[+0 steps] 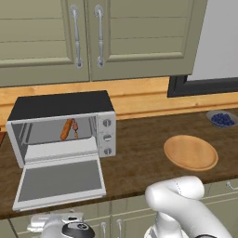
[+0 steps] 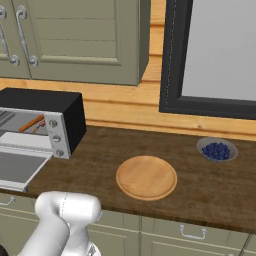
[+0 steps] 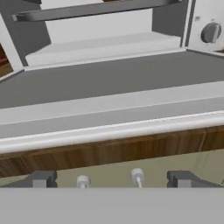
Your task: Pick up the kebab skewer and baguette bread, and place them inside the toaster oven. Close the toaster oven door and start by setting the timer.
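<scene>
Sitting on the left of the dark wood surface (image 1: 139, 153), the toaster oven (image 1: 60, 123) has its door (image 1: 59, 180) folded down flat toward the front edge, glass panel facing up. Inside, on the rack, the baguette bread (image 1: 66, 129) lies angled, with the kebab skewer (image 1: 75, 128) just beside it on its right; their near ends are close to the rack's front edge. From the right base view the loaf (image 2: 31, 123) shows as an orange streak through the opening. Three round knobs (image 1: 107, 137) stacked on the right panel.

End effector (image 3: 112, 179): the two dark fingertips (image 3: 43, 178) stand wide apart at the bottom of the hand view, open, gripping nothing. It sits low, in front of the surface's edge and below the door's bar handle (image 3: 109, 130), which runs across the hand view above the wood edge. Cabinet drawer fronts lie beyond the tips.

Right of the oven: a round wooden board (image 1: 190, 152), bare. Farther right, near the back, a small bowl of blueberries (image 1: 222, 119). Olive wall cabinets (image 1: 93, 37) above; dark-framed window (image 2: 215, 55) to the right.
</scene>
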Motion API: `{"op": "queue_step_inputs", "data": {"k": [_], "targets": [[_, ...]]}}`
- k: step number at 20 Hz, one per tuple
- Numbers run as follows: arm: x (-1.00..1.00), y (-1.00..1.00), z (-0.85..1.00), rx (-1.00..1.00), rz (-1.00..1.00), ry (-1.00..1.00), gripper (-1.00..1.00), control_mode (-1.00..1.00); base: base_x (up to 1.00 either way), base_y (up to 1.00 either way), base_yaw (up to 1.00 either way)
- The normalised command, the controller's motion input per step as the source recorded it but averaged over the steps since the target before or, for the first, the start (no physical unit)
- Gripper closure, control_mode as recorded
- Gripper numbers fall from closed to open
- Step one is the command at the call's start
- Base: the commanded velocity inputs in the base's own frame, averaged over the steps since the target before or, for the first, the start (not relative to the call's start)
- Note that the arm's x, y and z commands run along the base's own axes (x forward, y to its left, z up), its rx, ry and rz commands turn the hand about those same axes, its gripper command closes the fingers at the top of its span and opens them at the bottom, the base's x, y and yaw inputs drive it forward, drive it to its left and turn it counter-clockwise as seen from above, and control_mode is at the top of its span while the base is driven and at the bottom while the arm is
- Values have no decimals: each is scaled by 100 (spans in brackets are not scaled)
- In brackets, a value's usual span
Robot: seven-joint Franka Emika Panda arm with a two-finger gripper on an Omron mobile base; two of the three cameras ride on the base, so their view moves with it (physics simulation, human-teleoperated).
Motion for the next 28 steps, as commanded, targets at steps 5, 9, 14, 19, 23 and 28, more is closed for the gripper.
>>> {"op": "queue_step_inputs", "data": {"k": [5,9,14,19,23,28], "targets": [[3,0,0,0,1,-7,-100,-100,0,0,0],[14,0,0,0,1,0,-100,-100,0,0,0],[4,0,9,0,3,-1,-100,-100,0,0,0],[0,-1,0,0,12,-3,-100,-100,0,0,0],[0,-7,0,0,17,-2,-100,-100,0,0,0],[2,0,0,0,1,-5,-100,-100,0,0,0]]}}
